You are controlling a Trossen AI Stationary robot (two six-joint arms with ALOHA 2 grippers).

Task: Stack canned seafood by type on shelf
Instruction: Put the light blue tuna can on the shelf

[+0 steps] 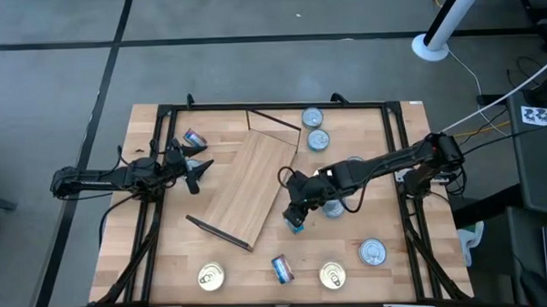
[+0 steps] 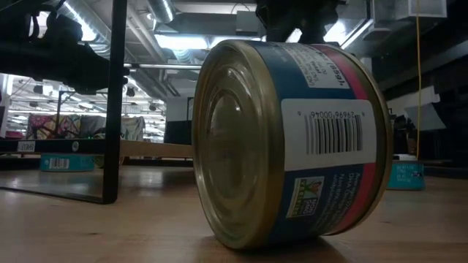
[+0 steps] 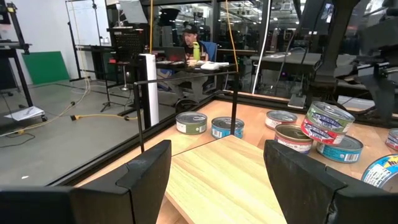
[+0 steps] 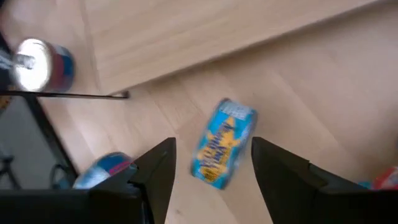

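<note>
The shelf [image 1: 256, 186] is a light plywood board held up off the table by black end frames, askew mid-table, with a dark bar [image 1: 220, 230] along its near edge. My right gripper [image 1: 296, 216] hovers open near the board's right corner. A blue-and-yellow tin [image 4: 222, 151] lies on its side on the table just beyond its fingers, which stand on either side without touching. My left gripper [image 1: 199, 170] waits open at the board's left edge, facing across the board [image 3: 230, 180]. A blue-red tin with a gold lid [image 2: 292, 142] lies on its side close to the low camera.
Two silver-topped tins [image 1: 311, 118] [image 1: 318, 140] stand at the far edge. A tin [image 1: 194, 138] lies on its side by the left arm. More tins stand near my right arm [image 1: 333, 206] and along the near edge [image 1: 210, 277] [image 1: 332, 275] [image 1: 373, 252]. A black frame [image 1: 163, 112] rings the table.
</note>
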